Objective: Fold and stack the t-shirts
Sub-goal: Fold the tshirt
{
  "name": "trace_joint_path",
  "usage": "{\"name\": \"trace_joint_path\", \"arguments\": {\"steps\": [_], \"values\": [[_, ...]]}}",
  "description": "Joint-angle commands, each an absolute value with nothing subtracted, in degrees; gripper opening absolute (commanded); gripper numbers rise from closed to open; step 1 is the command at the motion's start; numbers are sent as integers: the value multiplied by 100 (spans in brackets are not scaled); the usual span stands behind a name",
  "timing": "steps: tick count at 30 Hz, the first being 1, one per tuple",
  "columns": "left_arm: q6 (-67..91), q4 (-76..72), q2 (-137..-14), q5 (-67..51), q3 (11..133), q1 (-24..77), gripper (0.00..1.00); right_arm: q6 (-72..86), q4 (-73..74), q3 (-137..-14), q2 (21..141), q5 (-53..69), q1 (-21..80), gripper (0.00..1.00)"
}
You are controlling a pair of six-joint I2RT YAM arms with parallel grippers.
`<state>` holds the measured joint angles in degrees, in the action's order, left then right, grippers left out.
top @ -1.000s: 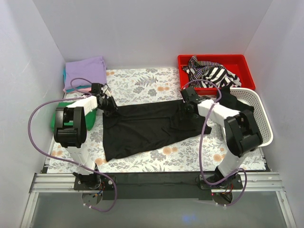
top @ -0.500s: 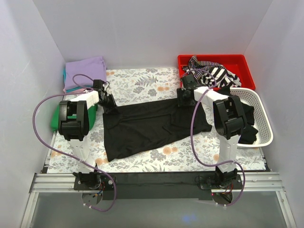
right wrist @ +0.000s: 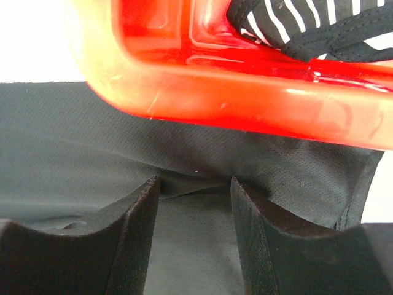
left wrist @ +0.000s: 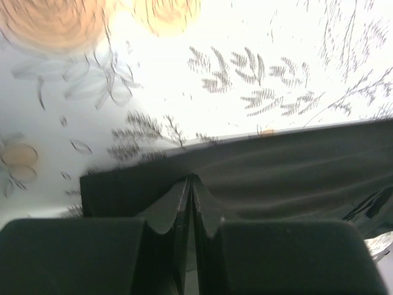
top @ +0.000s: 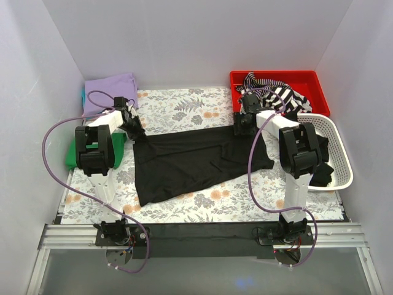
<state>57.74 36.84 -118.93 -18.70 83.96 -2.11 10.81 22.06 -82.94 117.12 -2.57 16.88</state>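
A black t-shirt (top: pixel 196 160) lies spread on the floral mat (top: pixel 184 107). My left gripper (top: pixel 136 130) is at its far left corner. In the left wrist view the left gripper (left wrist: pixel 191 178) is shut on a pinch of the black shirt (left wrist: pixel 295 160). My right gripper (top: pixel 241 126) is at the shirt's far right corner, beside the red tray (top: pixel 319 92). In the right wrist view the right gripper (right wrist: pixel 195 181) has its jaws apart, and a small ridge of the black shirt (right wrist: pixel 92 135) lies between them. A folded lavender shirt (top: pixel 110 91) tops a stack at the far left. A green shirt (top: pixel 72 157) lies behind the left arm.
The red tray (right wrist: pixel 215 92) holds a black-and-white striped garment (top: pixel 276 95) and sits right in front of the right fingers. A white basket (top: pixel 341 141) with dark clothes stands at the right. White walls close in on three sides.
Both grippers have moved toward the far side, and the shirt's far edge has gone with them and pulled straighter. The right arm has shifted closer to the red tray.
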Motion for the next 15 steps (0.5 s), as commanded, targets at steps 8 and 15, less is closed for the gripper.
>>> {"name": "trace_joint_path", "arguments": {"steps": [8, 15], "values": [[5510, 2805, -11217, -1898, 8078, -308, 15, 651, 1951, -7366, 10048, -202, 1819, 59], [5862, 2452, -9854, -2267, 8025, -79, 24, 554, 2214, -7269, 9229, 386, 2091, 60]]}}
